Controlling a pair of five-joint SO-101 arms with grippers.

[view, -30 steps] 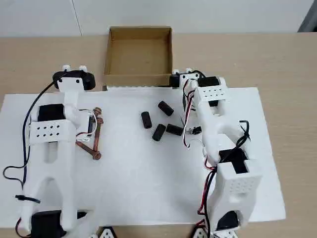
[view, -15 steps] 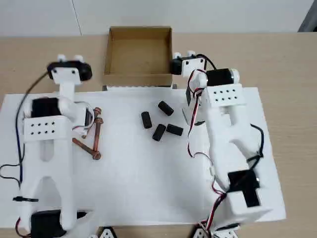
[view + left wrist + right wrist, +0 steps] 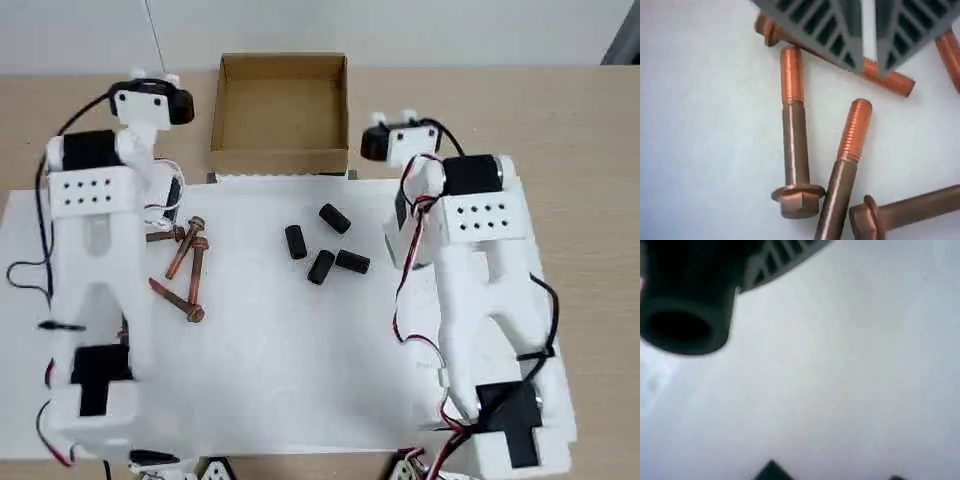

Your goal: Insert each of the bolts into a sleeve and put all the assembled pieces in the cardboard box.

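Observation:
Several copper bolts lie in a loose cluster on the white sheet at the left, seen close in the left wrist view. My left gripper hangs just over them, shut and empty, its tips above the shank of one bolt. Several black sleeves lie scattered at the sheet's middle. My right gripper sits to their right, shut on a black sleeve whose open end faces the camera beside a ribbed finger. The cardboard box stands open and empty at the back.
The white sheet covers most of the wooden table, and its front half is bare. Cables hang along both arms. The box touches the sheet's far edge between the two arms.
The left arm has reached forward; the right arm has drawn back and up. The left wrist has shifted toward the far side of the bolts; the right arm has swung right, away from the sleeves.

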